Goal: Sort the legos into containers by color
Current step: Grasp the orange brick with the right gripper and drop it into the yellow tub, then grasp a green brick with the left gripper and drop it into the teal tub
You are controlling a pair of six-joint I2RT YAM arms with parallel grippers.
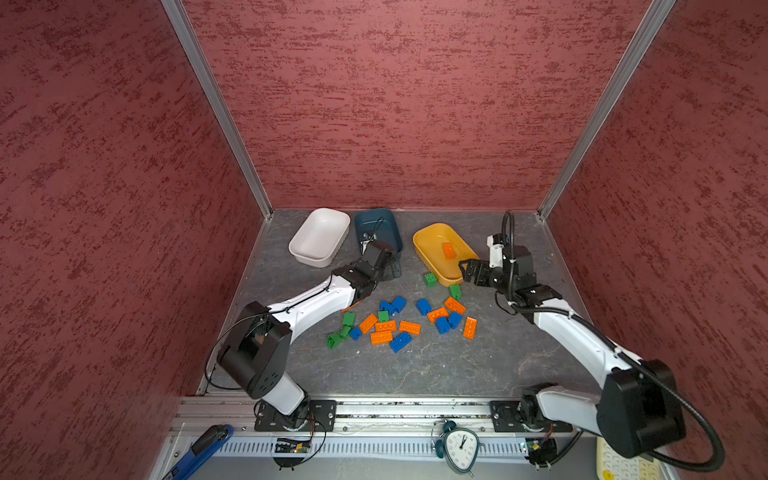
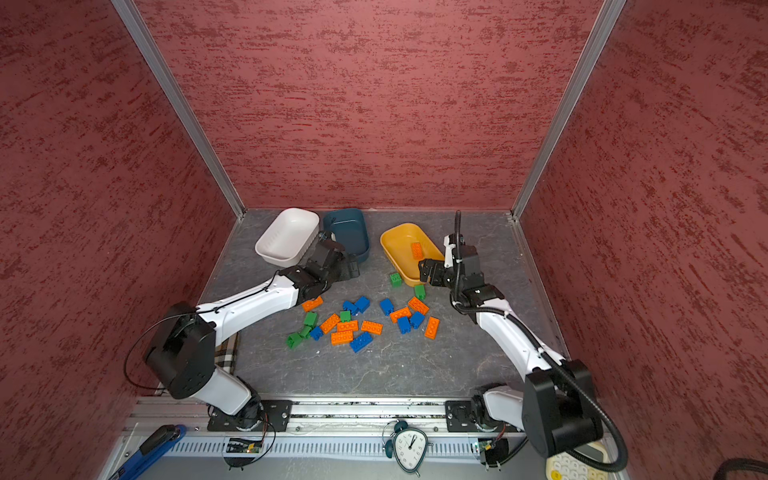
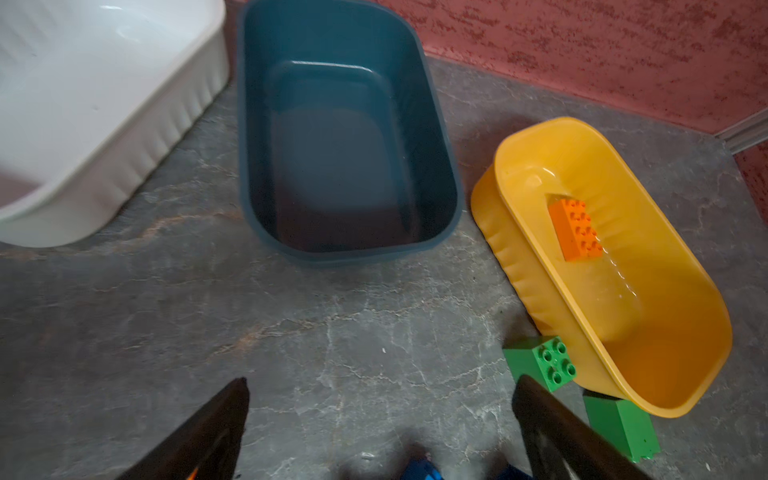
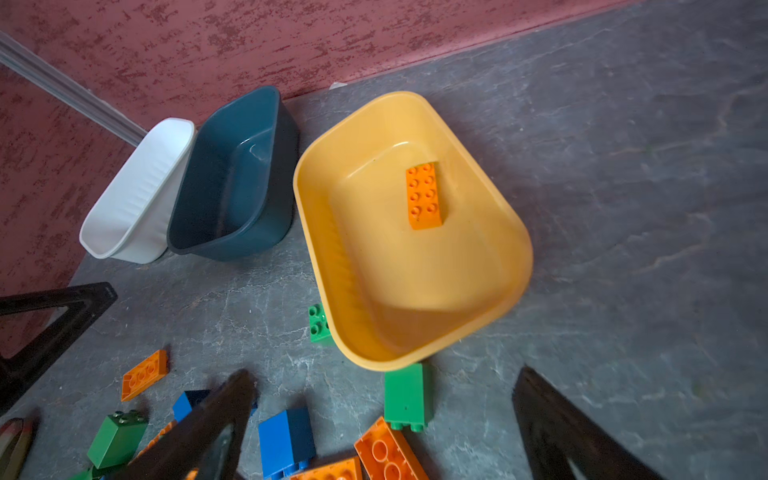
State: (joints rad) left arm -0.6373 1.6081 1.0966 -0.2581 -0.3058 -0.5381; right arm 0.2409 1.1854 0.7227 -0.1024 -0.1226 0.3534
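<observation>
One orange lego (image 4: pixel 424 195), ahead of right gripper (image 4: pixel 385 372)

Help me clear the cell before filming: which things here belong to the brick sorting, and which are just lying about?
Job: loose orange bricks, blue bricks, green bricks; white tub, teal tub, yellow tub holding one sorted orange brick.
Lying about: alarm clock, blue-handled tool, pale keypad, plaid cloth.

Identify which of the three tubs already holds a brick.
The yellow tub: one orange brick lies on its floor. The white tub and the dark teal tub are both empty.
</observation>
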